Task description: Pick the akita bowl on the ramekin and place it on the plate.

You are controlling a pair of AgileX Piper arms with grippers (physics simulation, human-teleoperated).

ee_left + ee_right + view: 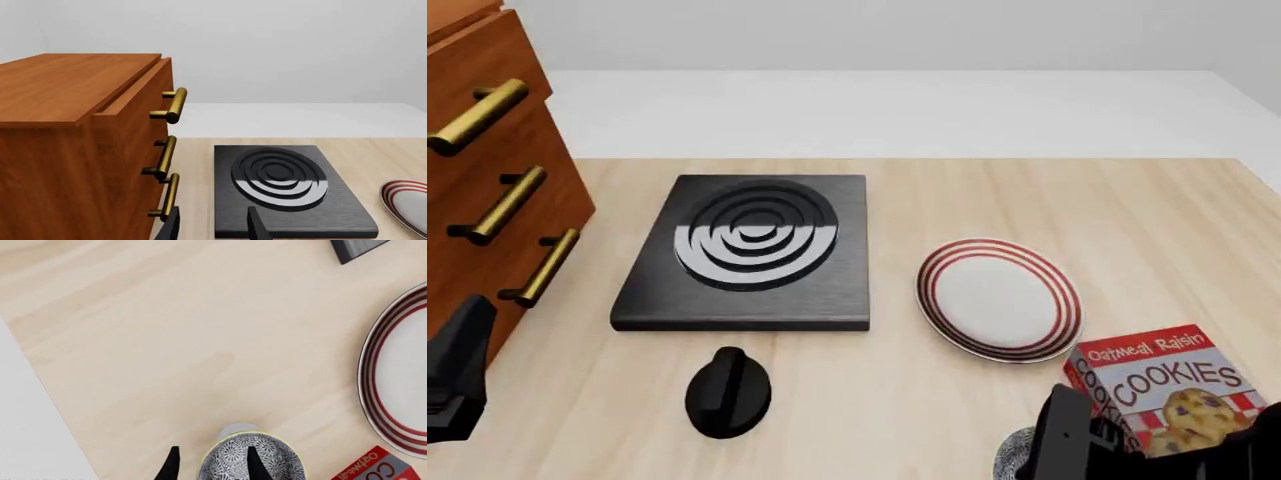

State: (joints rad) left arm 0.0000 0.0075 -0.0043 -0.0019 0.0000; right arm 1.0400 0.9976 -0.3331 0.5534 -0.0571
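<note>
Right fingers (211,465) apart, straddling akita bowl (252,460) rim on ramekin (235,429). I'd clamp squarely, lift straight, swing far to plate (1000,298). Left fingers (215,225) apart, idle.

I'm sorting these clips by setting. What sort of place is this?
Probably a mock kitchen counter in a simulator: a black stove with a ringed burner, a red-ringed plate, a box of cookies and a wooden drawer cabinet on a light wooden table.
</note>
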